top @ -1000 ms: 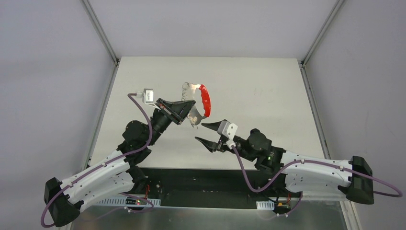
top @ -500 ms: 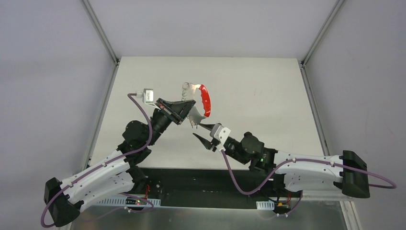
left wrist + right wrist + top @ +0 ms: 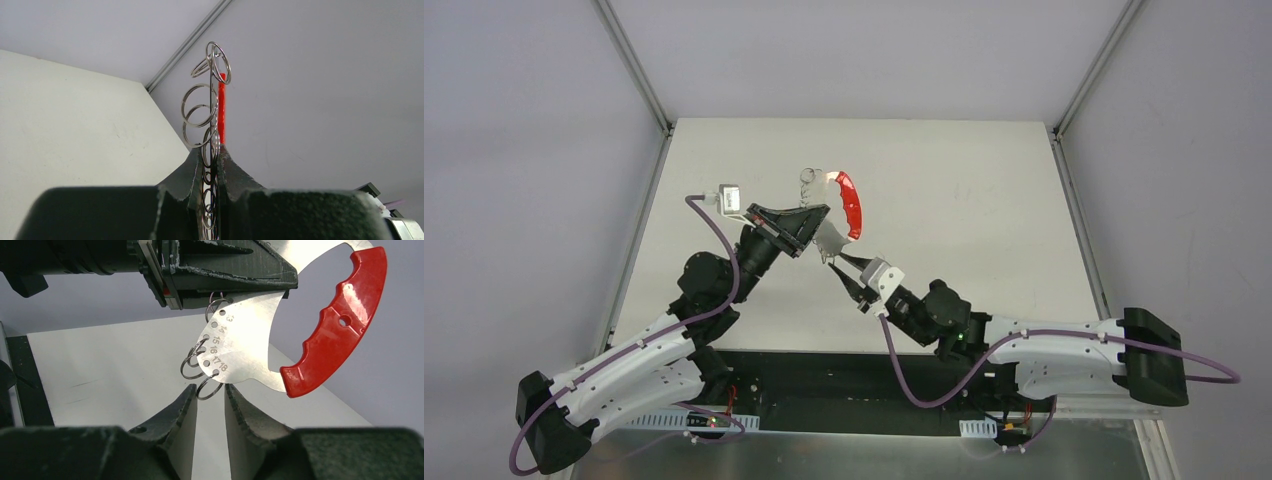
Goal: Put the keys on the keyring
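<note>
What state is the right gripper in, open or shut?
Open. Its wrist view shows the right gripper with a clear gap between fingers; a keyring loop sits at the mouth, unclamped.

Lower loops of the keyring (image 3: pixel 220 117) vanish between the left gripper (image 3: pixel 210 151) fingers; over in the right wrist view, its top is cut off.

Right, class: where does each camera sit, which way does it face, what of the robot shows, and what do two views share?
Top external: above and behind, facing down at the table; both arms show.
Left wrist: facing along the left gripper, up the keyring; its fingers show.
Right wrist: facing the keyring over the right gripper; its fingers show.
Shared: the keyring's red handle, in both wrist views.
</note>
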Controlling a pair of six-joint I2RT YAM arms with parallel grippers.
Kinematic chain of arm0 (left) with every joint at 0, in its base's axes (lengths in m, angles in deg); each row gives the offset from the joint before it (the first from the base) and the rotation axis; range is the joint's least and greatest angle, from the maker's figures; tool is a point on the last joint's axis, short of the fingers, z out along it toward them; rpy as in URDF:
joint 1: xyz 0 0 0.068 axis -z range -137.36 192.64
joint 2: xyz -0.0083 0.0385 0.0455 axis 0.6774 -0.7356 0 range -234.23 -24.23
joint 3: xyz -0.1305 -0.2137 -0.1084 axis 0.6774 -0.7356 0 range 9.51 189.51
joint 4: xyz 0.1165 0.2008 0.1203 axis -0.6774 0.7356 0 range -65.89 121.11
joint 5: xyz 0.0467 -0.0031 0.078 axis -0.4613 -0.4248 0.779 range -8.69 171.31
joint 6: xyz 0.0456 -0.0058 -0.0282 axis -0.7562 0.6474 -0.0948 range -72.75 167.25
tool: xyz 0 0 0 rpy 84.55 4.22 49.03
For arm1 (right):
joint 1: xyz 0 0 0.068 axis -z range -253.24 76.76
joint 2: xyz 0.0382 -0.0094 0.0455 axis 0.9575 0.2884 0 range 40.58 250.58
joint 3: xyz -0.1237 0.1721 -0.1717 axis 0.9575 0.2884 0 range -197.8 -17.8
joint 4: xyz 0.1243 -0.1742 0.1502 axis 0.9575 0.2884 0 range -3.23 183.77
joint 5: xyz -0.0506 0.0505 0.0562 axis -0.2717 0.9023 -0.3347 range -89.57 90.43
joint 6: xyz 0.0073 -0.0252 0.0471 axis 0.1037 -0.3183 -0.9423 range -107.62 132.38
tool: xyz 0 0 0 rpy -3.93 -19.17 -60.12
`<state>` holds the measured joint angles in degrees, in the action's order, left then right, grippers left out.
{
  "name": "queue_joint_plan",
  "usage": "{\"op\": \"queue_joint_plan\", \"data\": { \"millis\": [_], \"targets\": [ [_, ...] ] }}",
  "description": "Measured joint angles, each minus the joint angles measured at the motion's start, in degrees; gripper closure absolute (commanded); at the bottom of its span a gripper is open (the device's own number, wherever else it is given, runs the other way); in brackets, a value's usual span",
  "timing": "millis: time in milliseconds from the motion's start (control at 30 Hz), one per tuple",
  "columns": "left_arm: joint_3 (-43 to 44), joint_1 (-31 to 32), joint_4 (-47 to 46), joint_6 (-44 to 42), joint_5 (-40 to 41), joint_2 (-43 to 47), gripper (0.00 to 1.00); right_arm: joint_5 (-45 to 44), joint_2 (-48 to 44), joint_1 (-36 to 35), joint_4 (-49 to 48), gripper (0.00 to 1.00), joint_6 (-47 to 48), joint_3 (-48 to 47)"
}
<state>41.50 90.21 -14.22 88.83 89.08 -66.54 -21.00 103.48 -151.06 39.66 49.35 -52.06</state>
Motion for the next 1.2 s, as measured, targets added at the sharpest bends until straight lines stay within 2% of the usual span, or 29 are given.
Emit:
{"op": "queue_joint_plan", "data": {
  "millis": [300,433,667,800,933,1200],
  "targets": [
    [0.0,0.0,-0.3,0.0,0.3,0.5,1.00,-3.5,1.7,-0.5,-4.2,0.85,1.6,0.0],
    [0.0,0.0,-0.4,0.2,0.3,0.6,1.00,-4.4,1.9,-0.7,-5.1,1.00,1.8,0.0],
    [0.0,0.0,0.1,0.5,0.2,1.1,1.00,-4.2,1.0,-1.2,-3.0,1.00,1.2,-0.1],
    [0.0,0.0,1.4,0.5,0.2,1.5,1.00,-2.6,-2.9,-1.2,8.2,1.00,-2.5,-2.7],
    [0.1,0.0,3.3,1.0,0.2,2.6,1.00,0.4,-5.4,-1.0,24.2,1.00,-7.3,-9.9],
    [3.4,0.1,10.7,4.3,-1.2,2.3,1.00,7.8,-3.0,1.7,51.1,1.00,-15.5,-25.2]
  ]
}}
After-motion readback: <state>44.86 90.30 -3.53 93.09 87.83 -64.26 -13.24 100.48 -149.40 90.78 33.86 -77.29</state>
